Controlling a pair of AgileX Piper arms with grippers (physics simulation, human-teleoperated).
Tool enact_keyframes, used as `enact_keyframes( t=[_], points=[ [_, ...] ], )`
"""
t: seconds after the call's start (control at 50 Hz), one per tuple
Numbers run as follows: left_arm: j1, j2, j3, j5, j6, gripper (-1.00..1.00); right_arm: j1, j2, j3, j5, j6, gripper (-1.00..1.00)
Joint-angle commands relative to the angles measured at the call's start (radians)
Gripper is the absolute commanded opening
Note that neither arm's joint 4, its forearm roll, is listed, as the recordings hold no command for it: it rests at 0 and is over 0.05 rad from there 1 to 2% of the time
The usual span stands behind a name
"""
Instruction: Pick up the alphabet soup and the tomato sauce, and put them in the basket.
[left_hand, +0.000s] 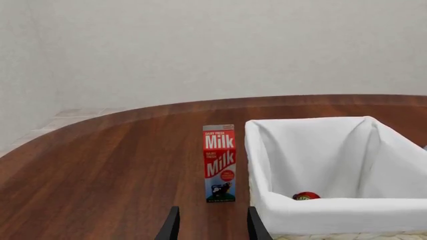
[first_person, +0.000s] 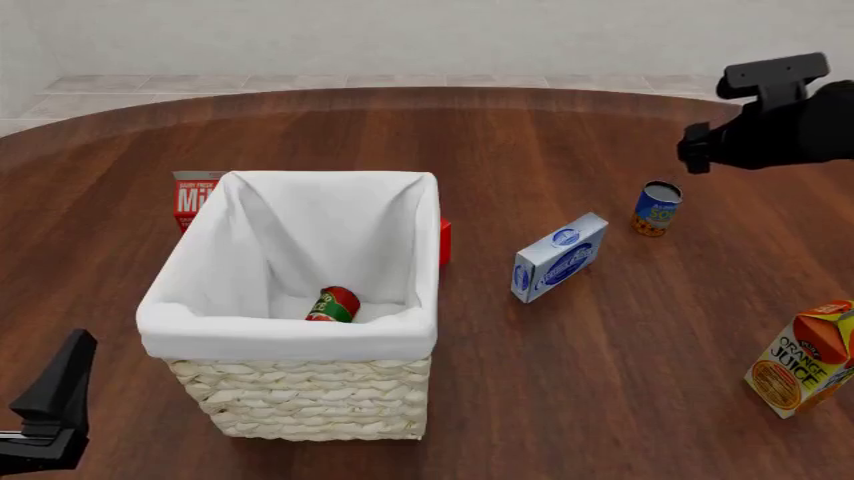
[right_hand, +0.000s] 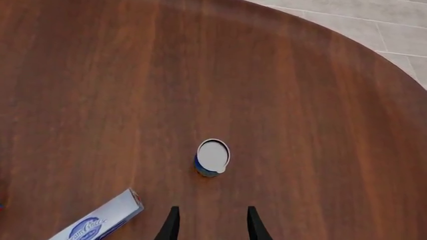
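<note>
Milk carton (first_person: 195, 197): mostly hidden behind the basket (first_person: 300, 400), beyond the left gripper (left_hand: 210, 225). Small red item (first_person: 446, 241): a sliver showing past the basket's far corner, unidentifiable. Tomato sauce (left_hand: 306, 196): only its top clears the rim. Blue-and-white box (right_hand: 100, 220): cropped beside the right gripper (right_hand: 210, 222). Orange juice carton (first_person: 805, 358): clipped at the edge.

**Milk carton beside the basket**

A red milk carton (left_hand: 219, 163) stands upright on the desk (left_hand: 100, 165), just beside the basket (left_hand: 320, 212). A tomato sauce (left_hand: 306, 196) can peeks over the liner's near rim. The end effector (left_hand: 212, 225) fingers stand apart, holding nothing.
</note>
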Motion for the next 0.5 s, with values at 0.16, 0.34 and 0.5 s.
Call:
enact_keyframes(
  t=[0.16,0.34,0.5],
  points=[
    [0.001,-0.001,0.000,-0.002,-0.003,1.00,-0.008,0.058,-0.029,-0.005,0.006,1.00],
    [0.001,-0.001,0.000,-0.002,-0.004,1.00,-0.021,0.099,-0.047,-0.015,-0.003,1.00],
    [0.002,0.000,0.000,-0.002,-0.005,1.00,-0.032,0.128,-0.066,-0.012,-0.011,1.00]
  ],
)
